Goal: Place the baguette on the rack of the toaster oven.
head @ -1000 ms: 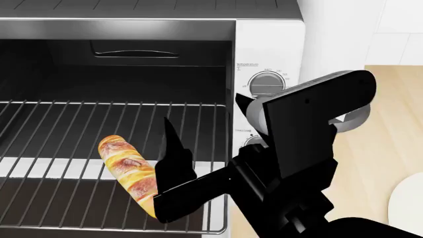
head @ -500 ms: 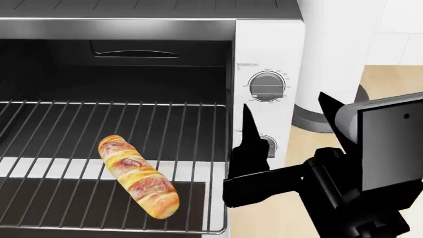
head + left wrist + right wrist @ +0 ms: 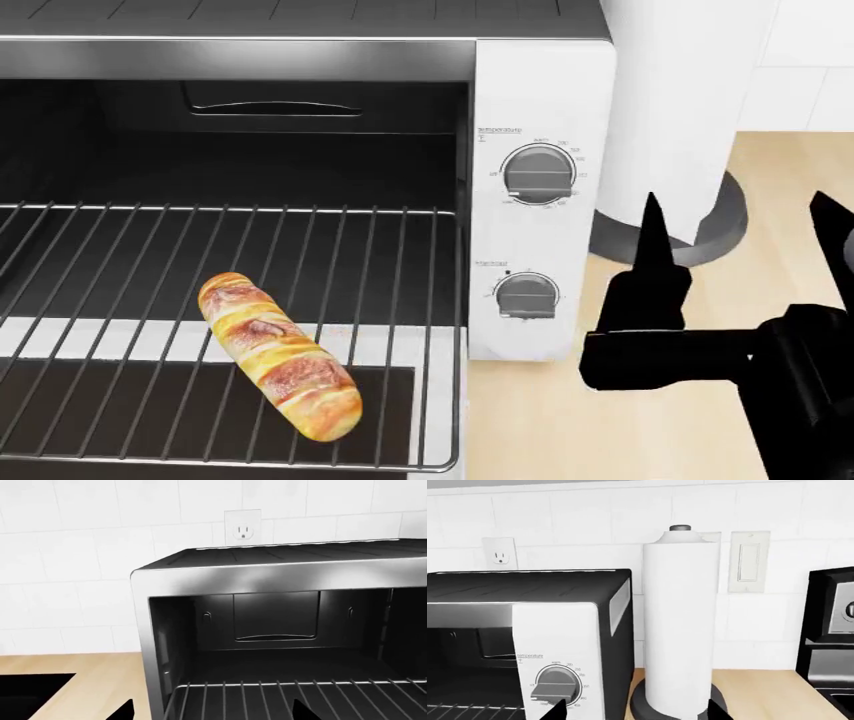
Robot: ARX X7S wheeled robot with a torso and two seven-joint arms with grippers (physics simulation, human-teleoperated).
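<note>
Right black gripper (image 3: 737,250), jaws apart and empty, stood beside the boxy white toaster oven (image 3: 541,200); the golden-yellow slashed baguette (image 3: 279,356) lay diagonally leftward on the dark-grey wire rack (image 3: 387,250).

The open mouth of the boxy white toaster oven (image 3: 541,200) lay unobstructed to the left of the black right pincer (image 3: 741,255), whose fingers stood spread. Directly behind the pincer, passage was blocked by a tall white paper-towel roll (image 3: 674,110) on its dark round base.

Golden-yellow baguette (image 3: 280,357) with reddish-brown slashes; white toaster oven (image 3: 541,190), grey knobs (image 3: 538,172).
</note>
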